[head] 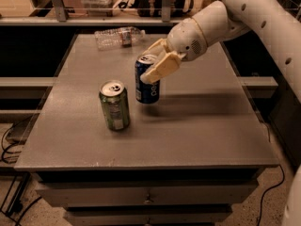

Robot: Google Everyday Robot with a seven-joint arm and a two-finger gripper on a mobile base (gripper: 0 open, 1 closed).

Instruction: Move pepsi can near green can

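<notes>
The pepsi can (147, 84) is dark blue with white lettering and a silver top. It stands upright, just right of and slightly behind the green can (114, 106), with a small gap between them. The green can stands upright on the grey table (197, 126) left of centre, with a pale label and a silver pull-tab top. My gripper (155, 62) reaches in from the upper right and is opening around the upper part of the pepsi can, its tan fingers (161, 68) on either side of the rim.
A clear plastic bottle (119, 36) lies on its side at the table's far left edge. A shelf with boxes runs behind the table. Drawers sit below the table front. My white arm (244, 18) spans the upper right.
</notes>
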